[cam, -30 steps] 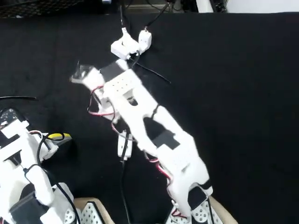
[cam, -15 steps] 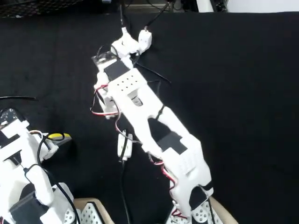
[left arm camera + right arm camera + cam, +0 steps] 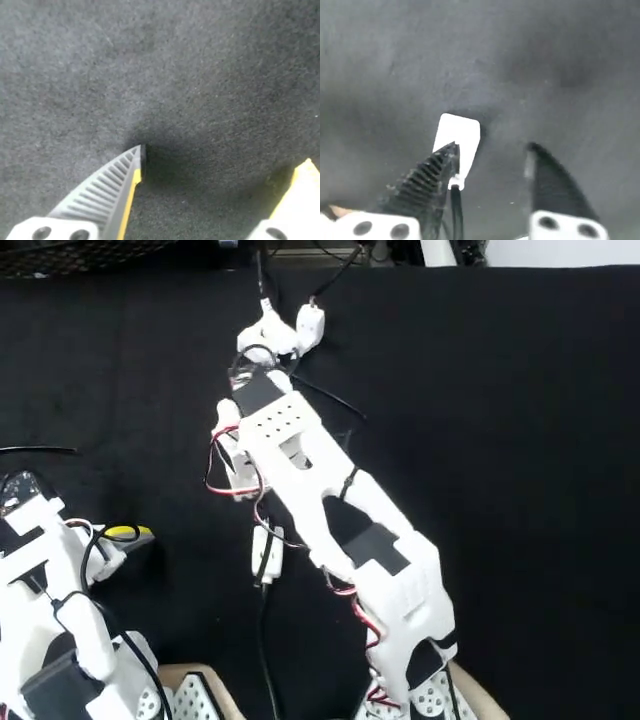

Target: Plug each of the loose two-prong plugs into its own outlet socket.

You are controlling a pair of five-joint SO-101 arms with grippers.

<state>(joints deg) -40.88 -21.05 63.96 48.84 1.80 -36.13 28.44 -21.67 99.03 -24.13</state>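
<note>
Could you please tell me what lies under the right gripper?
Beneath the open right gripper, a white outlet socket lies on the black cloth. One finger covers its near corner.

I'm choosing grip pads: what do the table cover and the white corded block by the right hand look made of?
Table cover: black felt-like cloth, matte, with a fuzzy nap. White block: probably moulded plastic, smooth and evenly bright.
</note>
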